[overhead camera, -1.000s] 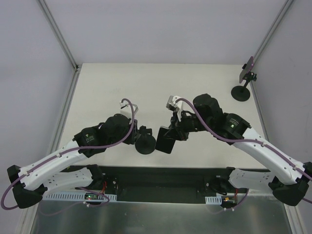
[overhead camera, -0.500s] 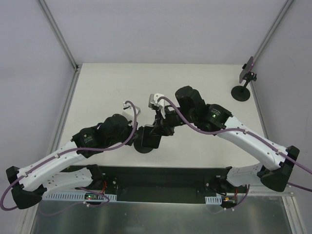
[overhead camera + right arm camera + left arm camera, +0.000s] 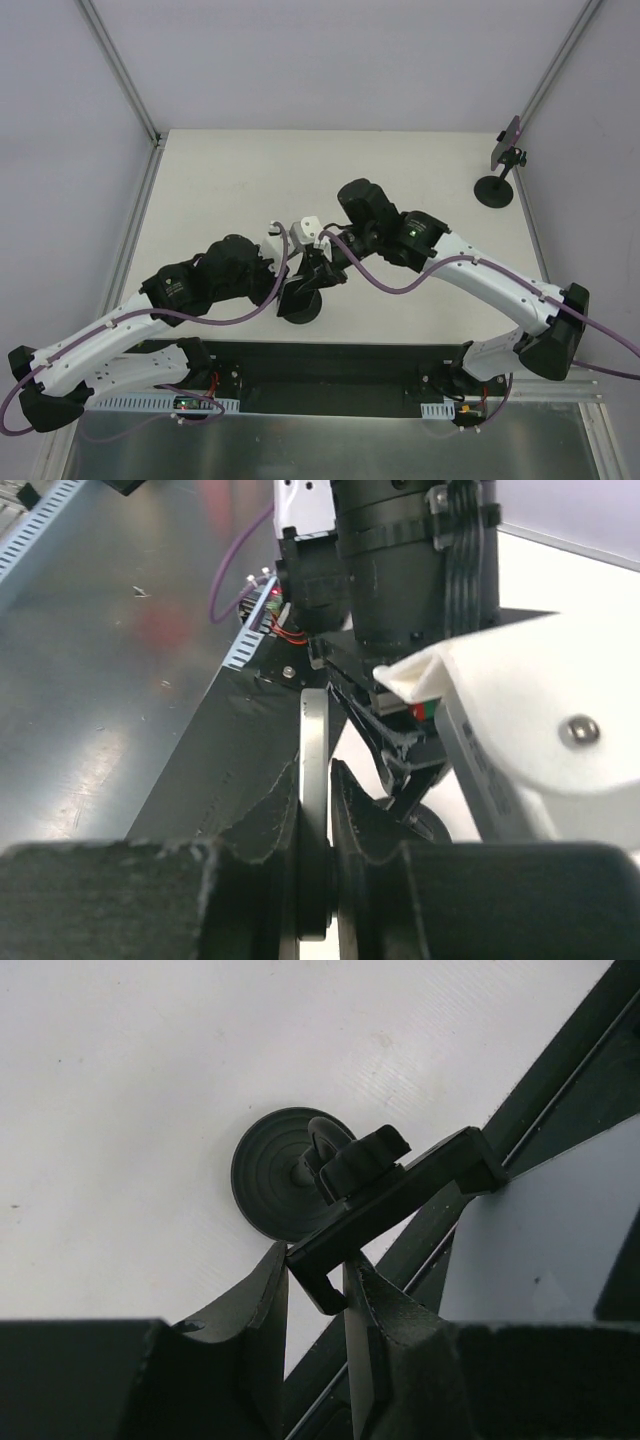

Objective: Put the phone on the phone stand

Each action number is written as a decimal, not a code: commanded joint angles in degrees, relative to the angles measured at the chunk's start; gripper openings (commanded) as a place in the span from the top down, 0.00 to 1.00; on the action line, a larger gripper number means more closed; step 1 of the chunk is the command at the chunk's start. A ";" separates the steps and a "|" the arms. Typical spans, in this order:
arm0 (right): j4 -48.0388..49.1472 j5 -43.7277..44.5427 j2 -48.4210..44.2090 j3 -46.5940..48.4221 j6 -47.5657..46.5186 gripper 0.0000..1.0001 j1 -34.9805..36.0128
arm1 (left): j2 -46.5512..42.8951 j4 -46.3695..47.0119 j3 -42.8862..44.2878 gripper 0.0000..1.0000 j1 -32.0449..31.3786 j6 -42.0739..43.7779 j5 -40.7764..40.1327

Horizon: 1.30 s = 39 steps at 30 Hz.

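Note:
The black phone stand point(image 3: 285, 1175) has a round base on the table and a clamp bracket point(image 3: 400, 1200) on top. My left gripper point(image 3: 315, 1255) is shut on the bracket's hooked end. In the top view it point(image 3: 280, 282) sits just left of the stand's base point(image 3: 303, 312). My right gripper point(image 3: 316, 765) is shut on the phone point(image 3: 314, 740), seen edge-on between the fingers. The phone point(image 3: 298, 291) hangs right over the stand, held by the right gripper point(image 3: 318, 272). Its flat grey face point(image 3: 540, 1250) shows next to the bracket in the left wrist view. I cannot tell whether they touch.
A second black stand point(image 3: 496, 188) holding a device point(image 3: 507, 142) stands at the table's back right corner. The dark front rail point(image 3: 330, 360) runs close in front of the stand's base. Metal frame posts rise at both back corners.
My right arm has swung left with the phone, from beside the stand to over it. My left gripper has stayed on the stand, shifting slightly.

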 commanded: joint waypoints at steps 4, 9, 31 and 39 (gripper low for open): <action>6.46 -5.08 2.52 3.93 -7.04 0.99 0.04 | -1.01 6.50 1.61 1.00 1.43 5.05 8.95; 6.55 -1.56 1.47 2.96 -4.06 1.00 0.13 | -0.40 7.03 1.78 0.96 2.93 2.86 8.08; -2.78 7.77 -14.79 -1.44 30.74 1.00 0.57 | -9.04 2.81 14.61 0.01 3.46 -13.59 25.52; 0.30 9.85 -12.25 2.87 36.81 1.00 1.01 | 2.57 5.80 15.33 0.16 3.46 -13.23 44.97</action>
